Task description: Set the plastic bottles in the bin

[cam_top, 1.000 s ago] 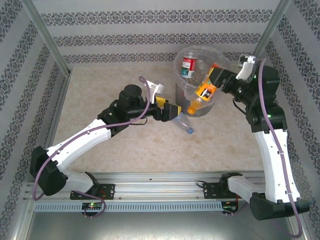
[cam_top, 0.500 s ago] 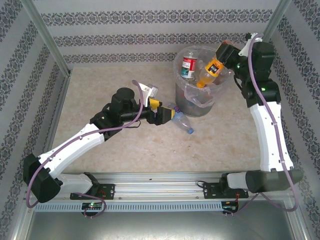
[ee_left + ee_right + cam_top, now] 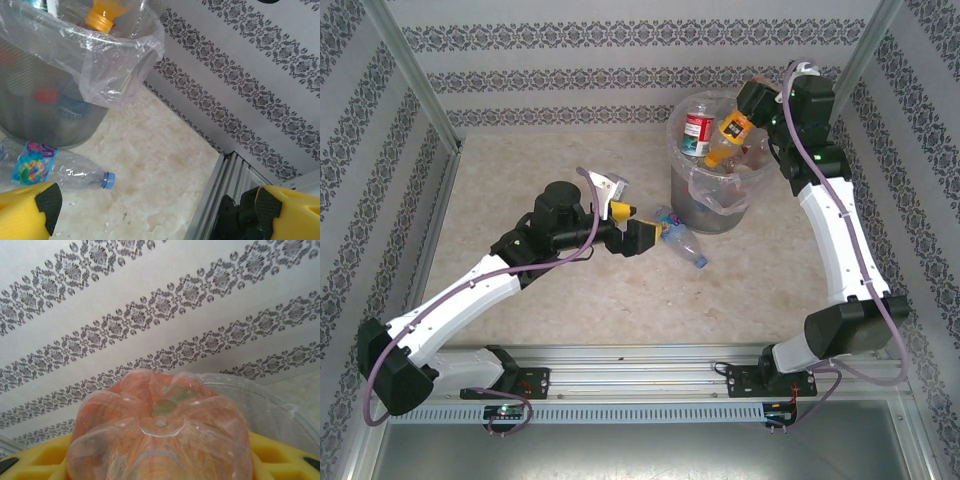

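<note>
The grey bin [image 3: 703,208], lined with a clear bag, stands at the back of the table. A red-labelled bottle [image 3: 698,132] lies inside it. Over the bin's right rim my right gripper [image 3: 747,112] is shut on an orange-labelled bottle [image 3: 728,136], which hangs cap down into the opening. In the right wrist view the bottle's clear base [image 3: 160,430] sits between the yellow fingers [image 3: 281,456]. A clear bottle [image 3: 682,243] with a blue cap [image 3: 108,180] and a colourful label lies on the table at the foot of the bin [image 3: 45,107]. My left gripper [image 3: 642,236] is open just left of it, not touching.
Patterned walls close in the back and both sides. An aluminium rail [image 3: 640,362] runs along the near edge. The bag [image 3: 117,65] droops over the bin's front rim. Bare table [image 3: 520,170] lies left of the bin and in front of the bottle.
My right arm has swung the orange-labelled bottle from the bin's front side back, over the right rim. My left arm has drawn back a little to the left, still open.
</note>
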You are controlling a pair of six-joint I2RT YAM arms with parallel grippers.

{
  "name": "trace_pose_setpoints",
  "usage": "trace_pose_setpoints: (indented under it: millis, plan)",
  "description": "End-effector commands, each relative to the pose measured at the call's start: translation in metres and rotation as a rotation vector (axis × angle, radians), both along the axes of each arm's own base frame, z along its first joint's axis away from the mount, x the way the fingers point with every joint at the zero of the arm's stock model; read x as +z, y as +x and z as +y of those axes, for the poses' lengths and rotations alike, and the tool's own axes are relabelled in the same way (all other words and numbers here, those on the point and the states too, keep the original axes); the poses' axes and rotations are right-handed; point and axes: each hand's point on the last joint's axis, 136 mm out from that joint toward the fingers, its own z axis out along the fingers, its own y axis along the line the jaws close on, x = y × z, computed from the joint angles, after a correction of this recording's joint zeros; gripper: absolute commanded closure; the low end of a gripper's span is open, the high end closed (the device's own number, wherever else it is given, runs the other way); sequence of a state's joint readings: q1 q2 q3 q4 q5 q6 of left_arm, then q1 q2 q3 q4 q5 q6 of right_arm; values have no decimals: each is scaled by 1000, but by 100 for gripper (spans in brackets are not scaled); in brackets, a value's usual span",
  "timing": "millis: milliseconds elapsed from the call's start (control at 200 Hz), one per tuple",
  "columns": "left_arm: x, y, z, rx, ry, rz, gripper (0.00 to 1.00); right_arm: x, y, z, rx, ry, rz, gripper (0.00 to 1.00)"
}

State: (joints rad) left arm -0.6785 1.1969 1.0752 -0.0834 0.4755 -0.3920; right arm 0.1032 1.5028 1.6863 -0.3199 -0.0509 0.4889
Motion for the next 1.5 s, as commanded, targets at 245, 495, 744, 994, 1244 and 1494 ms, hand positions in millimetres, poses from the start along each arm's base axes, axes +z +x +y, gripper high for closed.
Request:
trace_pose_setpoints:
  millis: [245, 495, 744, 994, 1244, 1494]
  plan:
    - [-7, 0, 10, 12, 27, -6, 0, 7, 21, 13, -25, -31, -41, 49]
    - [-6, 1, 10, 17, 34, 5, 0, 25, 28, -20, -137, -65, -87, 49]
    - [-12, 8, 7, 30, 43, 38, 0, 32, 41, -53, -277, -100, -128, 47]
    - [-16, 10, 5, 32, 50, 73, 0, 18, 65, -70, -385, -19, -169, 48]
    - [-19, 9, 5, 40, 44, 95, 0, -12, 75, -81, -510, 66, -191, 48]
    - [-23, 9, 3, 32, 37, 109, 0, -28, 70, -81, -564, 48, -236, 46]
